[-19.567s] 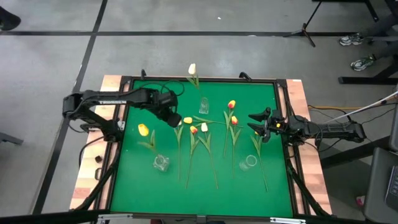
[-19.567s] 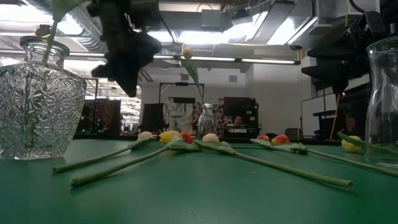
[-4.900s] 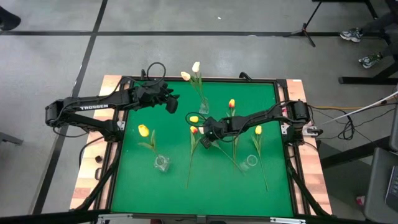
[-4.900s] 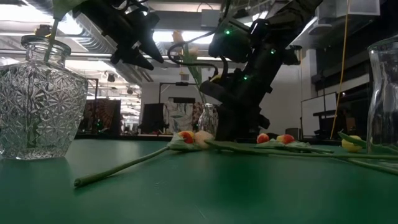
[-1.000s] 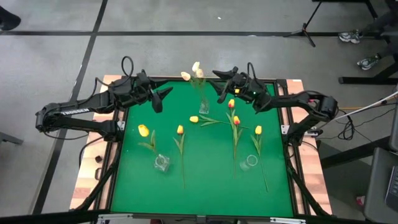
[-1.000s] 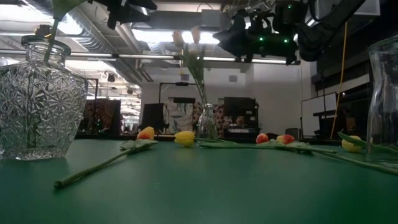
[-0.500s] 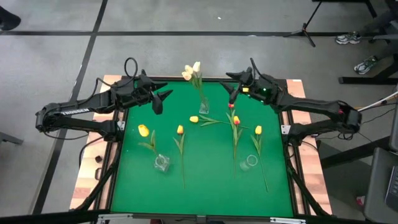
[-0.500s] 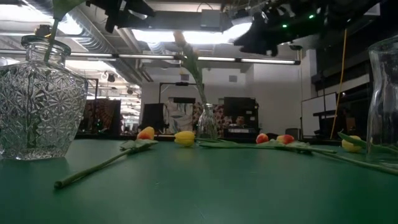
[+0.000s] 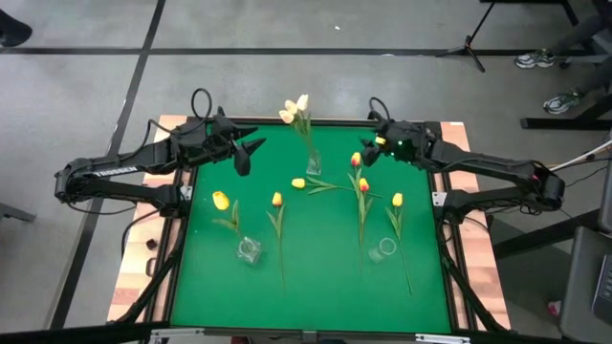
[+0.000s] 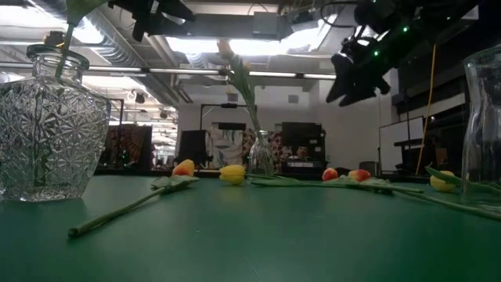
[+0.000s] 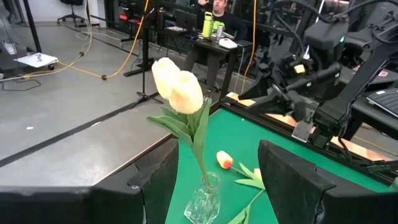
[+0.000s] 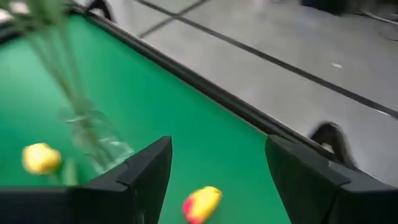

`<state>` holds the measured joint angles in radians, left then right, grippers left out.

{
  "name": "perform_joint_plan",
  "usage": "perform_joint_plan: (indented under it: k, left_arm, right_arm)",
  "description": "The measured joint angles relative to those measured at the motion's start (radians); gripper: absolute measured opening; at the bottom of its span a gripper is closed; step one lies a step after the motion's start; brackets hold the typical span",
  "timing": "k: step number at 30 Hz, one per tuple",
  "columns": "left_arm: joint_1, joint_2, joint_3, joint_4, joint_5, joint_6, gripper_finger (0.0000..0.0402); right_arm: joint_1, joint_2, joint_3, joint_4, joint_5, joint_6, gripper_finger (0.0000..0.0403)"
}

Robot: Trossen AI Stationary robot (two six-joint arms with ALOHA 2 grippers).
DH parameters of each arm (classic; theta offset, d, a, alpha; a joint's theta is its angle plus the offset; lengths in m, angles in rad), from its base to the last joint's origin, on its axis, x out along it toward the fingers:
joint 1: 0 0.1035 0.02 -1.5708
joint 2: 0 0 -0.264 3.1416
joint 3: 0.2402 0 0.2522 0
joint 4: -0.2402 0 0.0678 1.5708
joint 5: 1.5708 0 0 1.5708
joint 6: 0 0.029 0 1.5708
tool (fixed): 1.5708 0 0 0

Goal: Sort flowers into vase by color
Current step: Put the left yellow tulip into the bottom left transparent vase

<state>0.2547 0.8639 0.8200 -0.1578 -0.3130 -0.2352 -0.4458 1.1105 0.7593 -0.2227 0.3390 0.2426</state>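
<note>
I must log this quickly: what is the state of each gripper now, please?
Left gripper: open, holding nothing.
Right gripper: open, holding nothing.

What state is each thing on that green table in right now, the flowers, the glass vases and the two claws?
White tulips: three, upright in small vase.
Loose tulips: five, lying flat on the mat.
Yellow tulip: standing in patterned vase.
Tall vase: upright, no flower seen inside.
Left gripper: open, empty, raised.
Right gripper: open, empty, raised.
</note>
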Motion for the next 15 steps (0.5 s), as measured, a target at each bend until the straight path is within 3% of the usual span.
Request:
perform_joint_plan:
  k: [3,15]
  left_arm:
    - [0.0,0.0,0.0,-0.014,0.0,-0.001,0.0217]
    - [0.0,0.0,0.0,-0.041,0.0,-0.027,0.0217]
  right_arm:
    - [0.0,0.005,0.0,-0.063,0.054,0.041,0.0257]
    - [0.0,0.005,0.0,-0.305,0.045,0.136,0.0257]
